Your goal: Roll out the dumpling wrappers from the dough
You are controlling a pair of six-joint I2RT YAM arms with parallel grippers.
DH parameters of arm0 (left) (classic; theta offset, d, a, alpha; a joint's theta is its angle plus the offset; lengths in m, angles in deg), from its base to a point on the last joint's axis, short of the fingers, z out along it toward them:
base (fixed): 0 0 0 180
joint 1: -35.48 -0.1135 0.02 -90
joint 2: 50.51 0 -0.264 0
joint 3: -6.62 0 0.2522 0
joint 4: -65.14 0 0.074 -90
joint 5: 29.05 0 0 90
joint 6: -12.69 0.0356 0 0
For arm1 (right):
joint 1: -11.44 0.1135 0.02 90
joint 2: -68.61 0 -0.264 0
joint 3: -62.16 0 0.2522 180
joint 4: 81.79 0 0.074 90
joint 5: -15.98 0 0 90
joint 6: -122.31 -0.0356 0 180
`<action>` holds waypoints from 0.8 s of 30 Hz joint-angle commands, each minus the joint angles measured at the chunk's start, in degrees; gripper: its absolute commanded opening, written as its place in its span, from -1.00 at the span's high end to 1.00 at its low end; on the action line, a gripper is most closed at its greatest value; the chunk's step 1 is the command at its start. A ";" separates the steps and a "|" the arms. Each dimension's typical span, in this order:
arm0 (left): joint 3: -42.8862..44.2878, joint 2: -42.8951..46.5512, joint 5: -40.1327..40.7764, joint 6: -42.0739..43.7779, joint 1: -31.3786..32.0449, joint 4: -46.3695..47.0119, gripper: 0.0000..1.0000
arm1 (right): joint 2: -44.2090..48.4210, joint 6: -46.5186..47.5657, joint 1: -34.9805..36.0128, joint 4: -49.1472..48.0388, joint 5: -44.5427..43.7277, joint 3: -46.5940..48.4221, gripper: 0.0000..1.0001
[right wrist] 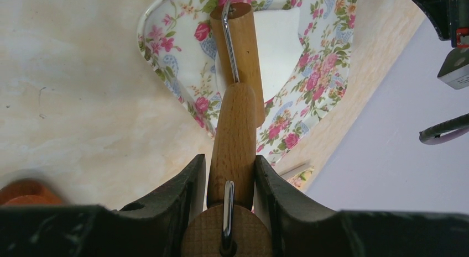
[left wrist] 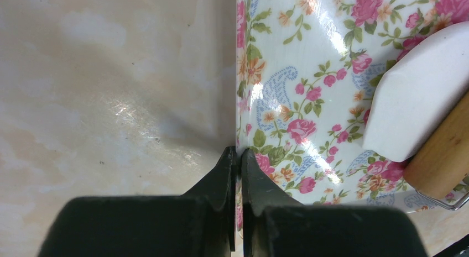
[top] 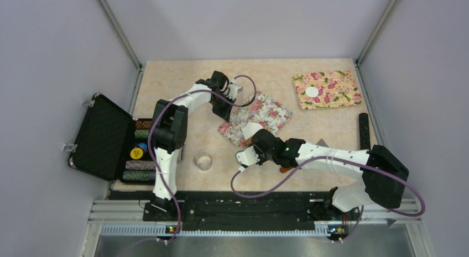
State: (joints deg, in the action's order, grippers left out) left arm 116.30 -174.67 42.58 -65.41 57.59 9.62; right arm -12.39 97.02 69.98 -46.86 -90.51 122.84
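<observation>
Centre floral mat (top: 265, 110): white ground, pink roses, green leaves, pale blue paisley.
Upper-right floral mat (top: 332, 94): yellow ground, pink flowers.
Dumpling wrapper (top: 312, 92) on it: plain white.
Dough (left wrist: 415, 96): white.
Roller (right wrist: 235, 141): light tan wood.
Table (top: 177, 80): beige, marbled.
Case (top: 102, 135), frame left: black.

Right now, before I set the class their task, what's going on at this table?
The left jaws are shut on the edge of a white floral mat. The right jaws grip the handle of a wooden roller, which lies across the dough on that mat. One flat wrapper lies on a yellow mat farther back.
</observation>
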 commanded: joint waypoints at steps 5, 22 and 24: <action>-0.21 -1.49 2.74 1.16 0.01 0.01 1.00 | -3.61 -5.69 1.13 27.51 11.01 -5.46 1.00; -0.25 -1.51 2.88 1.09 -0.04 0.05 1.00 | 5.03 -4.04 -3.03 17.98 1.52 9.17 1.00; -0.19 -1.57 2.92 1.11 0.02 0.09 1.00 | 4.68 -3.41 -3.69 14.58 0.14 11.22 1.00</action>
State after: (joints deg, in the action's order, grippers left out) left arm 116.30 -174.78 41.51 -65.39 58.24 9.45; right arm -8.54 93.72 68.34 -32.28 -87.70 128.70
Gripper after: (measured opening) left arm 0.034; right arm 0.329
